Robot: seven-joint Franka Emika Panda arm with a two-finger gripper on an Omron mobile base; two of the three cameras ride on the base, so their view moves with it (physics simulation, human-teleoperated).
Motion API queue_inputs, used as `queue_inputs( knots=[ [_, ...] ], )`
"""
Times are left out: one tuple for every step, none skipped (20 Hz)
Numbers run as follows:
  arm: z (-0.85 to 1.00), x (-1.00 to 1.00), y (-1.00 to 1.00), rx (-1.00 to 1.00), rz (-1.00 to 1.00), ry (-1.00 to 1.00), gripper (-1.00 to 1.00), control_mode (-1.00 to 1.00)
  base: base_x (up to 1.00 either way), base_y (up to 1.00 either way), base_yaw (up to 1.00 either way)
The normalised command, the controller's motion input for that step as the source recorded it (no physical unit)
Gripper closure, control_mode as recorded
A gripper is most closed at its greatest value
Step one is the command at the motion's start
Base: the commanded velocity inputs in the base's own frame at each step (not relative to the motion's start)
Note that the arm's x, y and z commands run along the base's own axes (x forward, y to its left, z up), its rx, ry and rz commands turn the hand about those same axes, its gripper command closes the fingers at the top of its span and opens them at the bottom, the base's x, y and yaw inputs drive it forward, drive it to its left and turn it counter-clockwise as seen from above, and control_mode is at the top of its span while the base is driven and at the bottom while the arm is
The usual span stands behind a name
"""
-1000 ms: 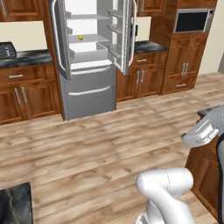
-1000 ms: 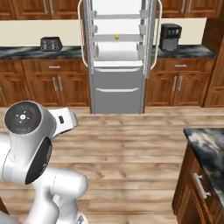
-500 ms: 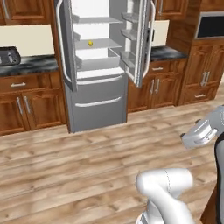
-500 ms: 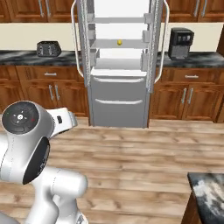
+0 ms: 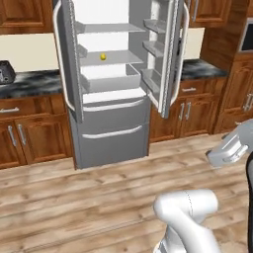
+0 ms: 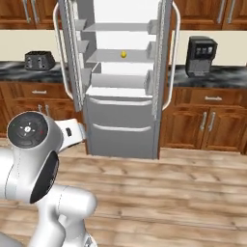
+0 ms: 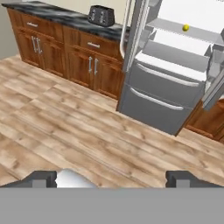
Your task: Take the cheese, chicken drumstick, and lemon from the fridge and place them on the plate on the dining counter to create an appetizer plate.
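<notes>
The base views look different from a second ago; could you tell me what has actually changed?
The base has driven closer to the fridge, which now looms larger in both base views; that is the cameras moving, nothing in the kitchen. The lemon stays on its shelf, the doors stay open, and the hand stays open and empty.

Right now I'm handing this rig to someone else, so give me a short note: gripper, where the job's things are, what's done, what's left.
Gripper: open, holding nothing, well short of the fridge.
Fridge: both doors open.
Lemon: on a fridge shelf, untouched.
Done, judging by these views: doors opened; lemon not yet fetched. Cheese, drumstick and plate can't be judged from here.
Left: close in on the fridge, grasp the lemon, carry it to the plate, then check the other two foods.
</notes>
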Motion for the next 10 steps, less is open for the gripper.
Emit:
queue_inputs(
  knots=[
    [0.0,0.0,0.0,0.0,0.0,0.0,-1.0,1.0,1.0,0.11,0.01],
    [0.0,0.0,0.0,0.0,0.0,0.0,-1.0,1.0,1.0,0.19,0.0],
    [0.0,0.0,0.0,0.0,0.0,0.0,-1.0,1.0,1.0,0.2,0.0],
    [0.0,0.0,0.0,0.0,0.0,0.0,-1.0,1.0,1.0,0.16,0.0],
    [0.0,0.0,0.0,0.0,0.0,0.0,-1.0,1.0,1.0,0.07,0.0],
    [0.0,0.0,0.0,0.0,0.0,0.0,-1.0,1.0,1.0,0.0,0.0],
    [0.0,0.0,0.0,0.0,0.0,0.0,-1.0,1.0,1.0,0.0,0.0],
    [0.0,0.0,0.0,0.0,0.0,0.0,-1.0,1.0,1.0,0.0,0.0],
    [0.0,0.0,0.0,0.0,0.0,0.0,-1.0,1.0,1.0,0.0,0.0],
    [0.0,0.0,0.0,0.0,0.0,0.0,-1.0,1.0,1.0,0.0,0.0]
  ],
)
